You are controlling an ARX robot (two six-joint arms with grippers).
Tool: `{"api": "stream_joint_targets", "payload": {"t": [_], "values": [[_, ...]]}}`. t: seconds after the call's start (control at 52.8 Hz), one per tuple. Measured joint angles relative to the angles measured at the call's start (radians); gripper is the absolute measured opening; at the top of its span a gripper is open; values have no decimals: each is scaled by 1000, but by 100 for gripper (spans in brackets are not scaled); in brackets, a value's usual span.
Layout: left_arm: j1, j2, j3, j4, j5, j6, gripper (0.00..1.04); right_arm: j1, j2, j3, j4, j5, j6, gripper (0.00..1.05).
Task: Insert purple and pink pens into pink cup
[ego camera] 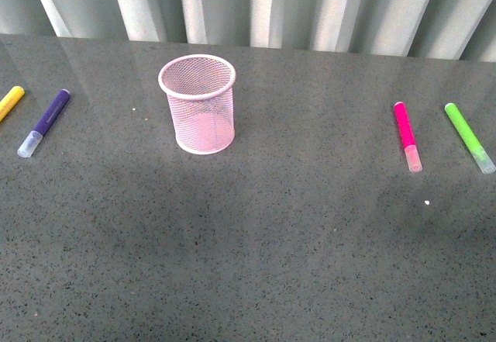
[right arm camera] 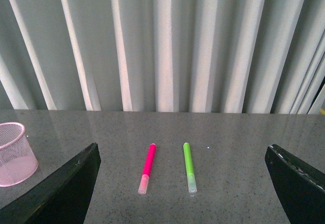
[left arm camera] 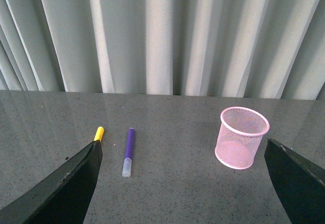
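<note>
left jaws wide, empty: purple pen lies ahead on the surface, cap nearest, long axis running away. right jaws wide too, pink pen likewise ahead. pink cup stands upright between the pens.

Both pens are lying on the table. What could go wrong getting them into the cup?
The purple pen lies close beside the yellow marker, and the pink pen beside the green marker, so a grasp may catch the wrong one. The mesh pink cup looks light; a tilted pen could tip it.
</note>
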Motion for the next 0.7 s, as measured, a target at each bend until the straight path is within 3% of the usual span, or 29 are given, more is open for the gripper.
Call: {"api": "stream_joint_targets", "payload": {"t": [0.701], "values": [[0, 0, 0, 0, 0, 0, 98, 0, 0, 0, 0, 0, 0, 98]]}}
